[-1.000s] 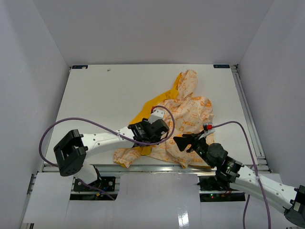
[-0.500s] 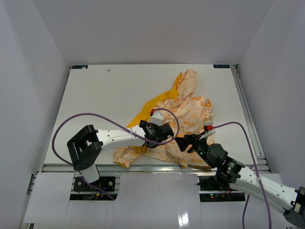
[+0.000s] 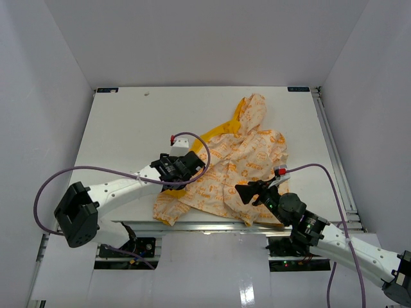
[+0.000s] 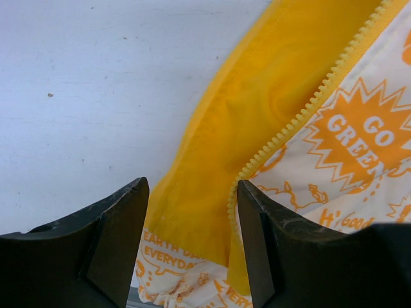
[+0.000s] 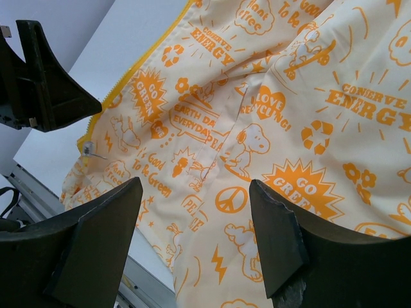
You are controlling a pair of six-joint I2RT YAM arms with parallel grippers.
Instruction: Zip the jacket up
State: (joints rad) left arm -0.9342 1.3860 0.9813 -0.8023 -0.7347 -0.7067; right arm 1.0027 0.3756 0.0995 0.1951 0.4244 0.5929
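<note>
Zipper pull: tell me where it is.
Right wrist view, left side: the zipper pull sits at the bottom of the jacket's yellow edge, near the left hand.

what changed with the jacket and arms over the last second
The left tool swung left, from over the middle of the jacket to its zipper edge, open. The front flap hasn't moved. The right tool stayed put.

The arms are white with black joints, looping purple cables and black wedge-shaped fingers.
</note>
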